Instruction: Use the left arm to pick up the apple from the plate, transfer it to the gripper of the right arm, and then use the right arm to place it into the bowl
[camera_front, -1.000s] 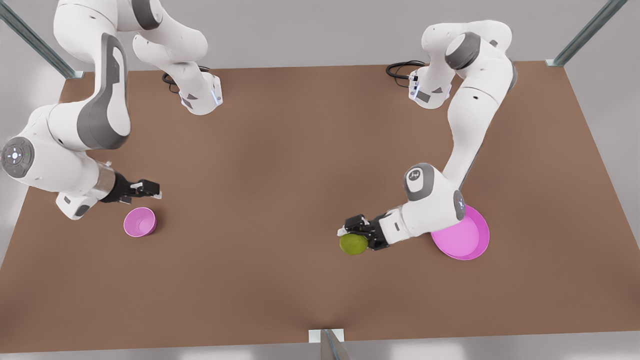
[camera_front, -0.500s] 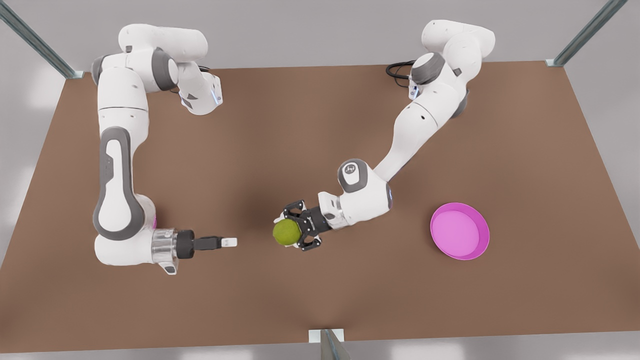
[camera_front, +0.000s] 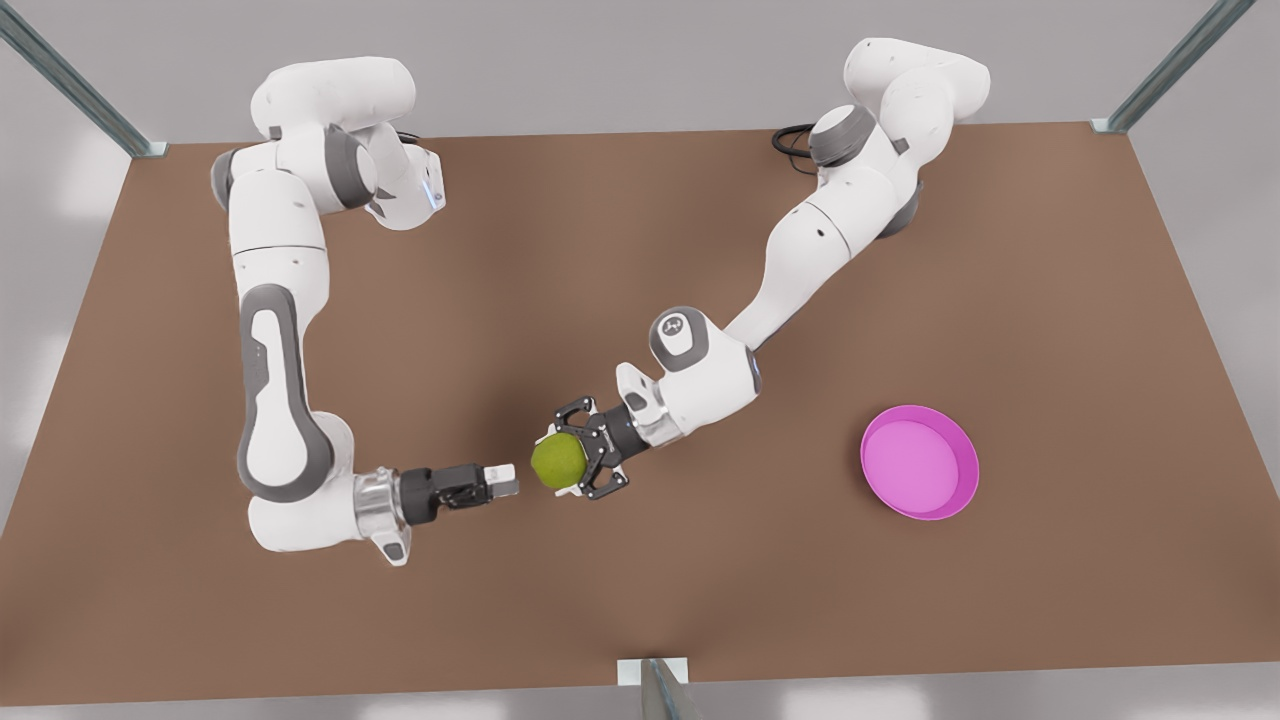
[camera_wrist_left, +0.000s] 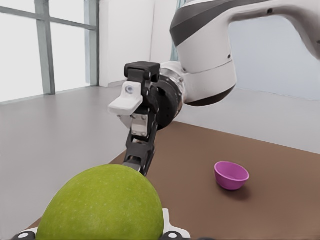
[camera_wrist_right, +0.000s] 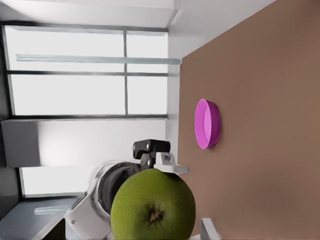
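Note:
The yellow-green apple (camera_front: 557, 461) hangs above the middle of the table, with my left gripper (camera_front: 566, 463), a broad black claw, shut on it. My right gripper (camera_front: 503, 479) points at the apple from the front view's left, a small gap short of it, fingers open. The left wrist view has the apple (camera_wrist_left: 102, 205) close up, the right gripper (camera_wrist_left: 131, 131) just beyond it, and the small pink bowl (camera_wrist_left: 231, 175) on the table behind. From the right wrist the apple (camera_wrist_right: 152, 205) is dead ahead. The magenta plate (camera_front: 920, 462) lies bare at the front view's right.
The brown table (camera_front: 640, 250) ends at a front edge with a metal post (camera_front: 655, 685). Both arm bases stand at the far edge, with a black cable (camera_front: 800, 135) beside one. The right arm's elbow (camera_front: 285, 440) hangs low over the table's left part.
My left gripper carried the apple away from the plate to the table's middle. My right arm swung from beside the bowl to meet it and narrowed the gap.

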